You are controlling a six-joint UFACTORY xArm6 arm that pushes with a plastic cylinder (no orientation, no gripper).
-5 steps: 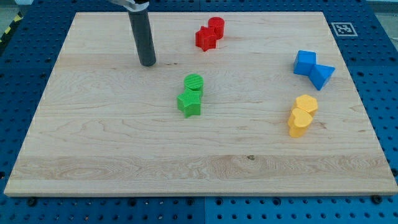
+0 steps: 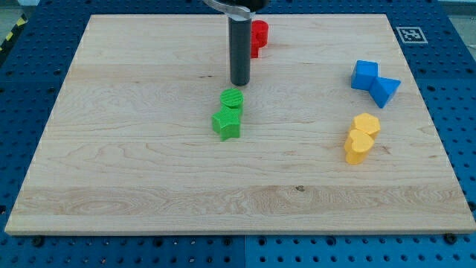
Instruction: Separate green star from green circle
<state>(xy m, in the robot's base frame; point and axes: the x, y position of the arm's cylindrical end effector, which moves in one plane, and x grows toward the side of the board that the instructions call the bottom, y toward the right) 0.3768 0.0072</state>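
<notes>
Under everything lies a pale wooden board (image 2: 149, 171) with clear grain, resting on a blue pegboard table (image 2: 22, 97); a small black-and-white marker (image 2: 408, 34) sits at the board's top right corner.

Near the board's middle, the green circle (image 2: 232, 98) is a ribbed round block, and the green star (image 2: 226, 123) touches it on its lower side, a shade toward the view's left. Both are the same bright green.

I carry no claw, only a dark rod, so nothing is held. My tip (image 2: 239, 83) stands on the board just above the green circle, close but, as far as I can judge, not touching.

Behind my rod, farther above the green circle, are red blocks (image 2: 258, 35), partly hidden, shapes unclear. Well to the circle's right sit two blue blocks (image 2: 374, 82) and, below those, two yellow blocks (image 2: 361, 138).
</notes>
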